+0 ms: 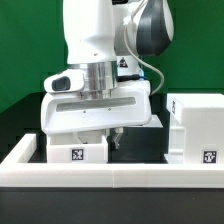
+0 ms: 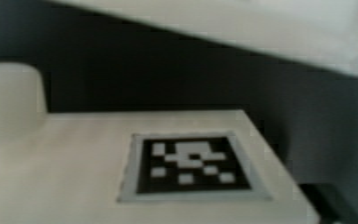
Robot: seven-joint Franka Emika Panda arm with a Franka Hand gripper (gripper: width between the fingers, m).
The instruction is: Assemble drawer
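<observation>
A small white open-topped tray point(image 1: 75, 148) with a black-and-white tag on its front sits at the exterior view's left, just behind the front rail. My gripper point(image 1: 110, 140) is lowered onto the tray's right-hand wall. One dark fingertip point(image 1: 116, 141) shows just outside that wall and the other is hidden. In the wrist view a white tagged face point(image 2: 87, 160) fills the lower picture very close up and a dark fingertip shows at the lower right edge. A taller white boxy drawer part point(image 1: 195, 125) with a tag stands at the right.
A long low white rail point(image 1: 110, 178) runs across the front, right in front of the tray and the boxy part. A green backdrop stands behind the dark table. In the wrist view another white part point(image 2: 247, 25) lies beyond a strip of dark table.
</observation>
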